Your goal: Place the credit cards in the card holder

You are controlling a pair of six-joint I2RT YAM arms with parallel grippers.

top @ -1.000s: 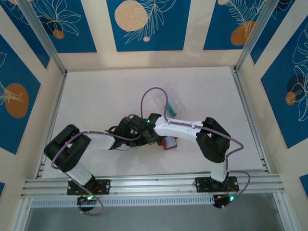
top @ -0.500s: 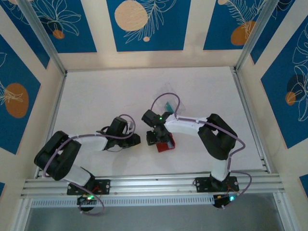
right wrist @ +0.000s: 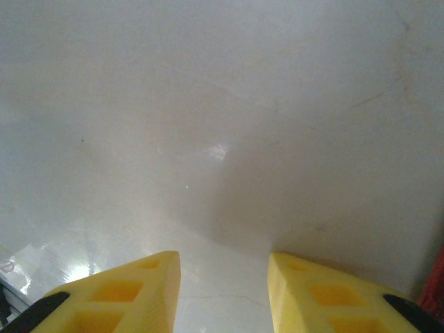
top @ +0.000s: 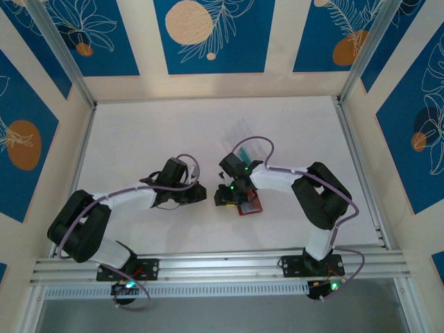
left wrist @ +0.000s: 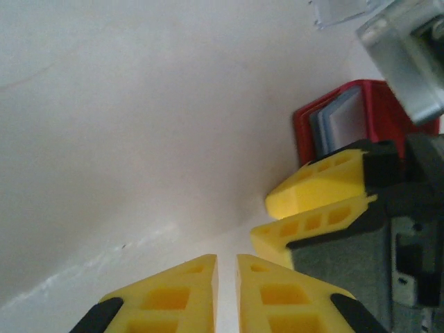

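White tabletop (top: 139, 132) walled by blue floral panels (top: 208, 35). Left gripper (left wrist: 227, 267) jaws nearly together, red card holder (left wrist: 395, 114) ahead-right of them. Right gripper (right wrist: 223, 262) jaws apart over bare surface.

surface: white table (top: 139, 132) | on it: red card holder (top: 252, 207), clear case (top: 240, 133)

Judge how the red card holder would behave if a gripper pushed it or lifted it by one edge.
The card holder lies flat and thin on the smooth table, so a push would probably slide it rather than tip it. Its face shows pale pockets, so it seems unfolded; lifted by one edge, it may hinge or flop.
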